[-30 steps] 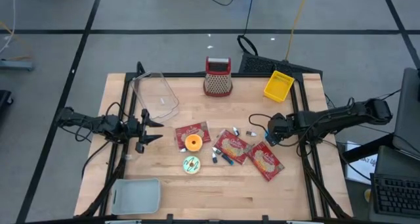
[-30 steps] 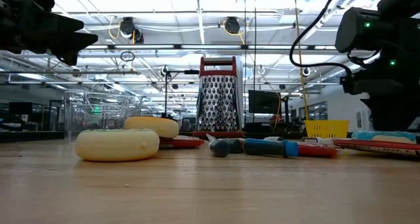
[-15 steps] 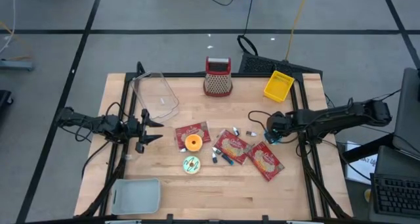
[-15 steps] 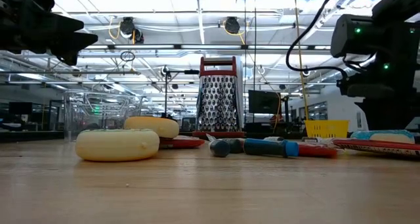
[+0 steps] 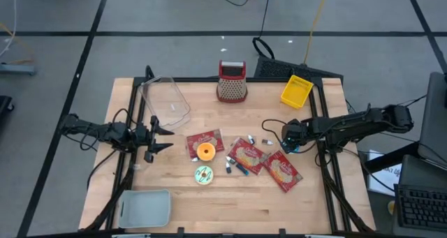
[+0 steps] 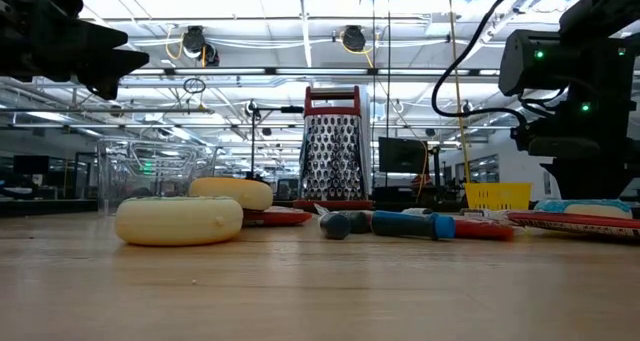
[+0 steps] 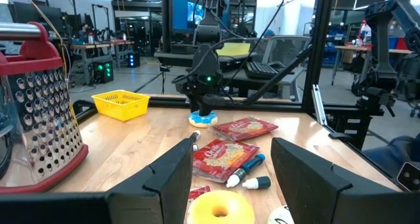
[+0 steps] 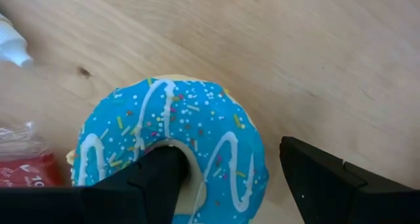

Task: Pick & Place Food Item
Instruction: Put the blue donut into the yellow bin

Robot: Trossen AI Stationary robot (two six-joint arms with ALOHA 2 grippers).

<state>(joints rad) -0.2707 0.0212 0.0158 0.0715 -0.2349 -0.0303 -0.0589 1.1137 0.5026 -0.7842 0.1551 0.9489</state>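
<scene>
- Now down low with the right gripper [image 5: 288, 138], near the table's right edge, just beside a red snack packet [image 5: 283, 170]
- Straddling one side of the blue sprinkled donut [image 8: 174, 145] there: one dark finger [image 8: 157, 181] set at the hole, the other outside the ring, spread wide and not yet pinched shut
- Holding nothing so far, then; flat on the wooden table [image 5: 244, 203] for the donut, not lifted
- Judging progress: early days, with the reach about done, and the squeeze, the lift, the carry and the set-down all left to do
- No telling from the task words where to put it; perhaps into the clear container [image 5: 166, 102] at the far left corner or onto the grey tray [image 5: 145, 206] at the near left one, but only a guess
- Parked at the left edge with the left gripper [image 5: 166, 138], spread open and empty, pointing across at the yellow ring donut [image 5: 205, 151]
- Compared with a second ago: eased a touch further in over the donut with the right gripper, and, seen from table height, shifted sideways and a little lower
- Same wide spread on the right fingers throughout, no closing begun
- No change on the left side at all, and none among the grater [image 5: 232, 81], the yellow basket [image 5: 296, 90] or the rest of the clutter
</scene>
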